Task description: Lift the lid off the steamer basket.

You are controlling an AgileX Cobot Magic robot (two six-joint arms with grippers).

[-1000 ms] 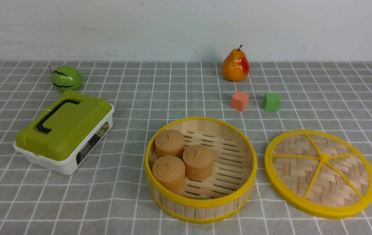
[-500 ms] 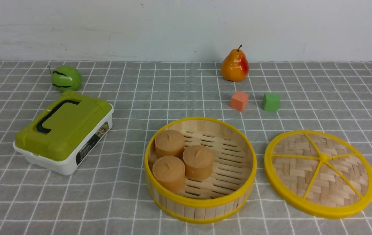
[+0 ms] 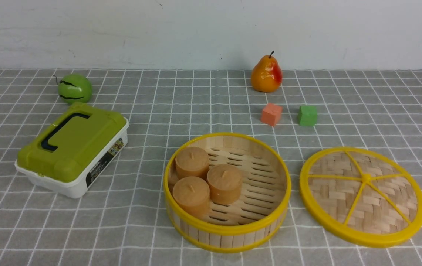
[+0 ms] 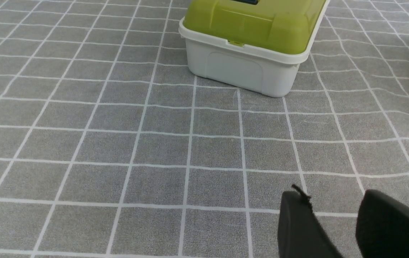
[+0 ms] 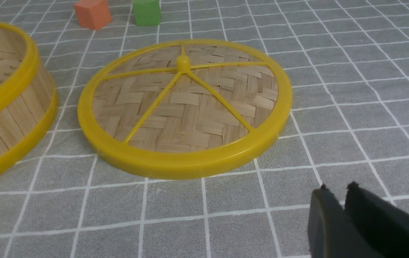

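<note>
Yellow-rimmed lid (image 3: 363, 197) is already off, lying flat on the desk (image 3: 211, 107) just to the right of the basket (image 3: 228, 192), close beside it but apart; you can see a strip of grey checked cloth between them in the right wrist view too, lid (image 5: 184, 107) and basket (image 5: 7, 107). Basket sits open with three tan cylinders (image 3: 207, 179) bunched in its left half, touching each other, on the slotted floor. Your left tool (image 4: 333, 218) hovers low over bare cloth near the box (image 4: 251, 46), fingers apart with a moderate gap, holding nothing. Your right tool (image 5: 335, 193) hangs over the cloth near the lid's rim, clear of it, tips nearly together with only a thin slit, nothing between them. Neither tool shows in the front view. Left side of the desk: white box with green lid (image 3: 72, 149), sitting skewed, and a green ball with dark stripes (image 3: 74, 88) behind it. Back right: a pear (image 3: 267, 75) upright near the wall, with an orange cube (image 3: 272, 114) and a green cube (image 3: 307, 115) in front of it, side by side and apart, both behind the basket and lid. Cubes also show past the lid in the right wrist view: orange (image 5: 92, 13), green (image 5: 146, 12).
</note>
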